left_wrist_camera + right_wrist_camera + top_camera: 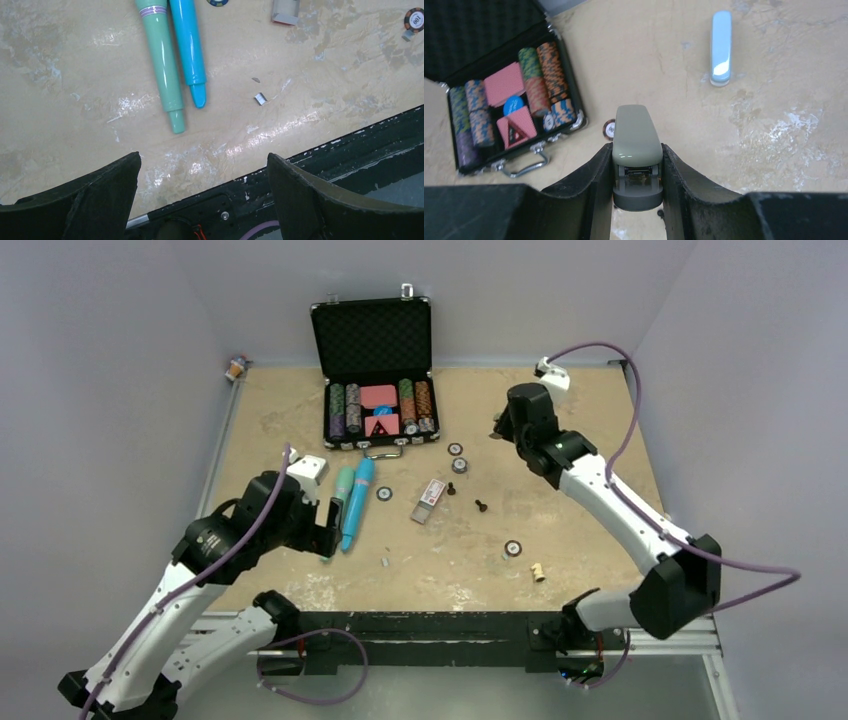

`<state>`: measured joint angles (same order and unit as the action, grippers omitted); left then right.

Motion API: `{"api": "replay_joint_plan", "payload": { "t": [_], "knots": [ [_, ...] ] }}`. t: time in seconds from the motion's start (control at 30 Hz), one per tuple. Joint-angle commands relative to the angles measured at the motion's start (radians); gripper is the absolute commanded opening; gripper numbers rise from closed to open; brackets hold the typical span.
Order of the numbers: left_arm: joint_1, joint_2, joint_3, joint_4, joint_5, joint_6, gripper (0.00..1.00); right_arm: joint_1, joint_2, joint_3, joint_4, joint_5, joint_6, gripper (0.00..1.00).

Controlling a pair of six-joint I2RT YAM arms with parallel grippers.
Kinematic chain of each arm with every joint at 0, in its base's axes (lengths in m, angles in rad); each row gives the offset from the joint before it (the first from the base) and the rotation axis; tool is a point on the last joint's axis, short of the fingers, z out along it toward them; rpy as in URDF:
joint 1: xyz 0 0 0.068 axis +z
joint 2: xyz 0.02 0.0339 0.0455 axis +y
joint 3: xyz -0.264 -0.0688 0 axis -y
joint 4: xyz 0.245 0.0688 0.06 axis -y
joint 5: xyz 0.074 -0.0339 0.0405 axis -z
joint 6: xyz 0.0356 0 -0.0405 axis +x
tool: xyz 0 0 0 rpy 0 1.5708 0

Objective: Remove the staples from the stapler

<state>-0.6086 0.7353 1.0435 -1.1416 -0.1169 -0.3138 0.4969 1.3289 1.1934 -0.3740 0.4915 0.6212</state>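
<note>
table [560,530]: tan, worn top; both arms reach in from the near edge.
case [372,340]: black, lid upright, at far centre; rows of poker chips and red card packs inside.
left gripper [204,159]: jaws spread as wide as they go, nothing between them; hangs over the near left of the table, just short of the pen tips.
right gripper [638,155]: jaws part closed, clamped on both long sides of the stapler.
green pen [164,60], blue pen [189,45]: side by side, touching, tips toward the near edge.
stapler [636,130]: grey-green, held off the table top over the far right area, right of the case. Long axis runs in line with the fingers; rounded end points away from the wrist, roughly toward the far edge. Near end sits between the fingers, metal showing there. Top cover down.
loose chip [513,549]: flat on the table, near right of centre.
staple piece [260,98]: small, silver, lying alone right of the pens.
</note>
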Motion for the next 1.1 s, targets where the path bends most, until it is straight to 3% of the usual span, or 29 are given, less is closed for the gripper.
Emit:
{"api": "replay_joint_plan", "payload": {
  "t": [0.0, 0.13, 0.3, 0.6, 0.8, 1.07],
  "knots": [
    [0.005, -0.001, -0.053, 0.123, -0.024, 0.007, 1.0, 0.001, 0.121, 0.123, 0.072, 0.161, 0.068, 0.0],
    [0.005, -0.016, -0.115, 0.179, -0.044, 0.005, 1.0, -0.009, 0.266, 0.219, 0.046, 0.224, 0.082, 0.0],
    [0.007, -0.014, -0.123, 0.18, -0.074, 0.014, 1.0, -0.065, 0.391, 0.271, 0.101, 0.172, 0.097, 0.0],
    [0.006, -0.033, -0.141, 0.199, -0.053, 0.022, 1.0, -0.133, 0.63, 0.467, 0.117, 0.317, 0.038, 0.0],
    [0.006, -0.014, -0.141, 0.202, -0.034, 0.031, 1.0, -0.21, 0.718, 0.515, 0.143, 0.281, 0.051, 0.0],
    [0.006, 0.001, -0.142, 0.206, -0.028, 0.035, 0.99, -0.217, 0.783, 0.511, 0.154, 0.244, -0.01, 0.0]
  ]
}}
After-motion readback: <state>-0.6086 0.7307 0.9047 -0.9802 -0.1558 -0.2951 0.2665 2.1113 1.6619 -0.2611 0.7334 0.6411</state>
